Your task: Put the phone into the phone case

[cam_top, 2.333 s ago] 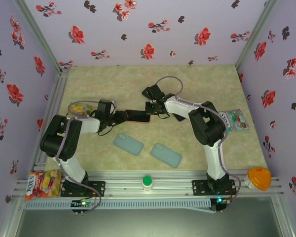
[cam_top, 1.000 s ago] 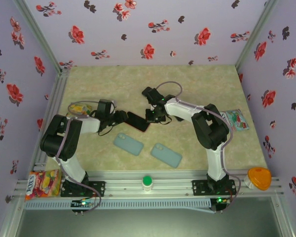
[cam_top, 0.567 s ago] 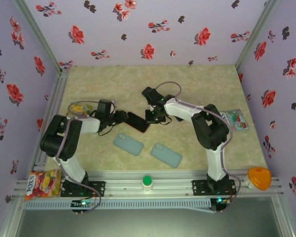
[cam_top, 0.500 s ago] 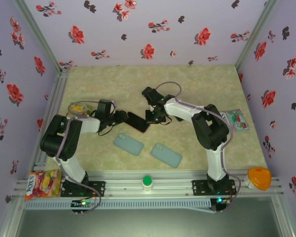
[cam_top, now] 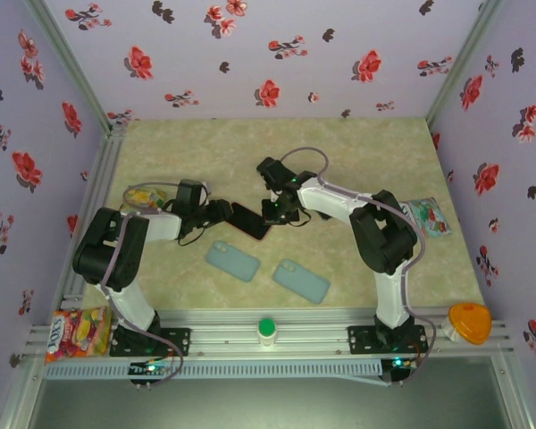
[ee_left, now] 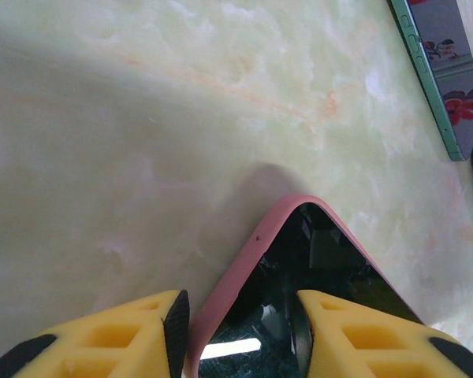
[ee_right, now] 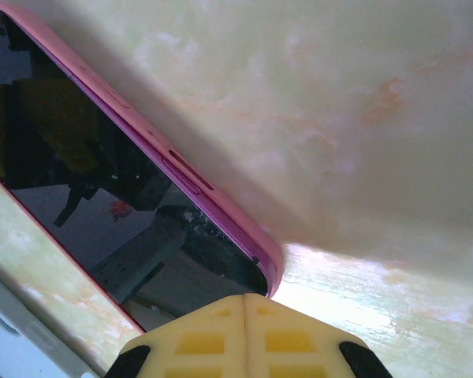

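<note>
The phone (cam_top: 250, 220), black glass with a pink rim, is at the middle of the table (cam_top: 205, 152), between the two pincers and near the two teal cases (cam_top: 232, 261). I think it already sits in its pink case, so keep it flat and press the edges and corners in. The left gripper (ee_left: 236, 315) has its fingers partway apart round one corner; I cannot tell if it squeezes. The right gripper (ee_right: 246, 303) is closed tight and empty, by another corner. The top view shows both teal cases; the right wrist view shows the rim's buttons.
</note>
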Action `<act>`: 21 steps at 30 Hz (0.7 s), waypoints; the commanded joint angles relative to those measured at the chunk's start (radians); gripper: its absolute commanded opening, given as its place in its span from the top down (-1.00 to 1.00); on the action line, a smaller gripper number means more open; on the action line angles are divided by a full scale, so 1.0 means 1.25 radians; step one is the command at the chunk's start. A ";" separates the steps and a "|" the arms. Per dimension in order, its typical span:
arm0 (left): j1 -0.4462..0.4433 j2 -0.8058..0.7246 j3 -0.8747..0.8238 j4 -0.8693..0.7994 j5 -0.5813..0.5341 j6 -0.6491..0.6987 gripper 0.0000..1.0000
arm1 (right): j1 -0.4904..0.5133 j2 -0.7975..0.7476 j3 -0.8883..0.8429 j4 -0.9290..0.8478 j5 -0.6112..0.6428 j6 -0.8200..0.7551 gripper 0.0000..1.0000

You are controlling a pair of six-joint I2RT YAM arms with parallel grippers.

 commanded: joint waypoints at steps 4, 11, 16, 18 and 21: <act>-0.007 0.015 0.004 0.022 -0.007 0.003 0.13 | 0.006 0.014 -0.007 0.004 -0.011 -0.008 1.00; -0.007 0.010 -0.001 0.020 -0.008 0.005 0.13 | 0.003 0.051 -0.019 0.013 0.005 -0.009 1.00; -0.007 0.008 -0.003 0.020 -0.009 0.004 0.13 | -0.001 0.071 -0.026 0.015 0.012 -0.010 1.00; -0.008 0.006 -0.004 0.020 -0.009 0.005 0.13 | 0.000 0.080 -0.024 0.007 0.017 -0.014 1.00; -0.007 0.006 -0.004 0.019 -0.009 0.005 0.13 | 0.000 0.096 -0.018 -0.012 0.017 -0.022 1.00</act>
